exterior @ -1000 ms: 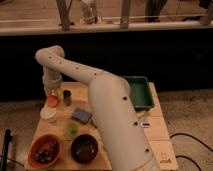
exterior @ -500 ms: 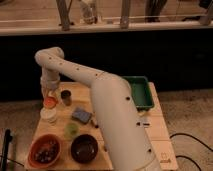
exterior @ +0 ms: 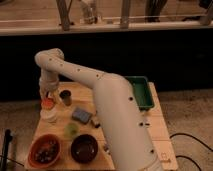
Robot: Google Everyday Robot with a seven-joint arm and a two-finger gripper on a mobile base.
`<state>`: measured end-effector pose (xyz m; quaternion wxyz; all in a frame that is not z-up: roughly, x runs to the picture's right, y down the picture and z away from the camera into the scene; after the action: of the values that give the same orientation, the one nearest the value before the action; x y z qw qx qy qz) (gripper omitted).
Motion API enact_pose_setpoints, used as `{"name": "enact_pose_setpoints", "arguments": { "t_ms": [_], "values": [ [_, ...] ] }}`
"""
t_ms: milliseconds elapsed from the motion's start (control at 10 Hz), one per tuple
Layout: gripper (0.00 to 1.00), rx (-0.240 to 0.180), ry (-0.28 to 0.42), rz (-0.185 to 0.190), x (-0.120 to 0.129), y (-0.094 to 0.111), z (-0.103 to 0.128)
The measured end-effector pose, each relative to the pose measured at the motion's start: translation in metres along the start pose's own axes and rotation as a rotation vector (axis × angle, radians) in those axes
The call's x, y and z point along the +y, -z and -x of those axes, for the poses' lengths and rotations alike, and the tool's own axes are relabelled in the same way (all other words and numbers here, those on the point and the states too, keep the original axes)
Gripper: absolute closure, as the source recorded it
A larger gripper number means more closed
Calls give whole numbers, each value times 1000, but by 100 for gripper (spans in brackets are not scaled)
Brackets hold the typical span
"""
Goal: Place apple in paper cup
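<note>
Hovering hand [exterior: 47, 95] over apple [exterior: 46, 103] atop paper cup [exterior: 49, 116], grip state unclear

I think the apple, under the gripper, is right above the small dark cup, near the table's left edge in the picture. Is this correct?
Not quite. The camera view shows the apple, under the gripper, right above the white paper cup, near the table's left edge. The small dark cup stands apart, further right.

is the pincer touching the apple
Cannot tell. In the camera view the pincer hangs right over the small round orange-red apple, above the short white paper cup; neither contact nor a gap shows plainly.
</note>
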<state>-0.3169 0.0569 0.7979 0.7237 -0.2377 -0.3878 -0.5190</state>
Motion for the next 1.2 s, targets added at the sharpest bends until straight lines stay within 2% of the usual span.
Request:
{"name": "enact_pose_setpoints", "arguments": {
  "t_ms": [600,1200],
  "values": [
    [96,-20,20,-14,-2,-2,1],
    [38,-41,27,6,-1,1,1]
  ]
}}
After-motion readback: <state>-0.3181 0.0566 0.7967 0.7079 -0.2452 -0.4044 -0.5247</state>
